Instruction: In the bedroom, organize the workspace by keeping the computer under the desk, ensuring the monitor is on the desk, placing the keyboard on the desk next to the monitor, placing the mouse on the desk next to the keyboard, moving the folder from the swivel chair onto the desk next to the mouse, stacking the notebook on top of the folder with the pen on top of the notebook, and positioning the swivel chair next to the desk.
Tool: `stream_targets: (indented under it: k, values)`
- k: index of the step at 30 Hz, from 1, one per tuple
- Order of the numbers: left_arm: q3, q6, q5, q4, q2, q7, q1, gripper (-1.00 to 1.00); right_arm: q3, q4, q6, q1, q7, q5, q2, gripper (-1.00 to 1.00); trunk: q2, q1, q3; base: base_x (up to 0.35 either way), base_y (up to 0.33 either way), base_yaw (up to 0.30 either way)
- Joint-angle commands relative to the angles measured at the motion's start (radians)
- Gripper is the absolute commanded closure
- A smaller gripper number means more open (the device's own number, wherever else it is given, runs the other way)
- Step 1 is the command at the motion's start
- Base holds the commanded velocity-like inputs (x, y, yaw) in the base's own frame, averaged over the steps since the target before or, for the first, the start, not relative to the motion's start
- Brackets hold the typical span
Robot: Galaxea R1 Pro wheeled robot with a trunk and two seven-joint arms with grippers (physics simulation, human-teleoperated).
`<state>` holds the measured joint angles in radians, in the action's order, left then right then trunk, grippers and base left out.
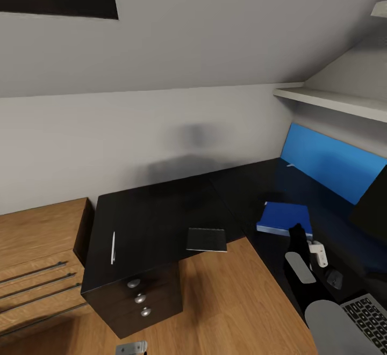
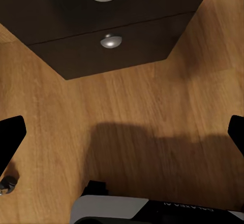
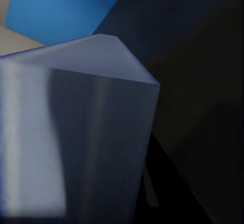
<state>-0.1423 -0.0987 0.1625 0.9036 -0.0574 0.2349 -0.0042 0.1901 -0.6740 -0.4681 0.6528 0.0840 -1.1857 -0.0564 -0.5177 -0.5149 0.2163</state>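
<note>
1. Grey walls and a wooden floor are being seen around the glossy black L-shaped table (image 1: 156, 210), with its drawer unit (image 1: 141, 298) at the near left end.
2. The folder (image 1: 284, 216) is lying on the table's right wing, near the inner corner, so its move onto the table is being judged as done or nearly done.
3. The right fingers (image 1: 296, 234) are being held at the folder's near edge. Whether they are apart or clamped on it cannot be told, as the right wrist view is blurred by a pale blue surface very close up.
4. The left fingers (image 2: 11, 137) are being held wide apart, with nothing between them, above the floor just beside the drawer unit.
5. The notebook (image 1: 206, 239) is lying apart from the folder at the table's inner front edge, and the pen (image 1: 113, 247) is lying well apart near the left end. Both stackings are being judged as left to do.
6. The keyboard (image 1: 368, 317) and what seems to be the mouse (image 1: 333, 278) are lying on the right wing, toward its near end, with the monitor (image 1: 372, 202) beyond them.
7. The chair and computer steps cannot be judged.
</note>
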Motion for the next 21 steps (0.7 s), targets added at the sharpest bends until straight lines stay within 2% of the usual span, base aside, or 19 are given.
stream_targets:
  k: [1, 10, 16, 18, 21]
  values:
    - [-0.003, -0.004, 0.009, 0.002, 0.001, 0.007, 0.000, -1.00, -0.002, -0.001, -0.003, 0.001, 0.003, -0.004, 0.000, 1.00, -0.002, 0.000, 0.002, 0.000, 0.000, -0.037]
    - [-0.003, -0.005, 0.009, 0.003, 0.001, 0.007, 0.000, -1.00, -0.001, -0.001, -0.004, 0.001, 0.003, -0.003, 0.000, 1.00, -0.002, 0.000, 0.002, 0.000, 0.000, -0.017]
    - [-0.003, -0.004, 0.009, 0.003, 0.001, 0.007, 0.000, -1.00, -0.001, -0.002, -0.006, 0.001, -0.004, -0.003, 0.000, 1.00, -0.002, 0.000, 0.002, 0.000, 0.000, -0.096]
    - [-0.003, -0.004, 0.009, 0.003, 0.001, 0.007, 0.000, -1.00, -0.001, -0.002, -0.011, 0.001, -0.020, -0.003, 0.001, 1.00, -0.002, 0.000, 0.002, 0.000, 0.000, -0.117]
    - [-0.003, -0.004, 0.009, 0.003, 0.001, 0.007, 0.000, -1.00, -0.001, 0.000, -0.055, 0.000, -0.100, -0.003, 0.003, 1.00, -0.002, 0.000, 0.002, 0.000, 0.000, -0.121]
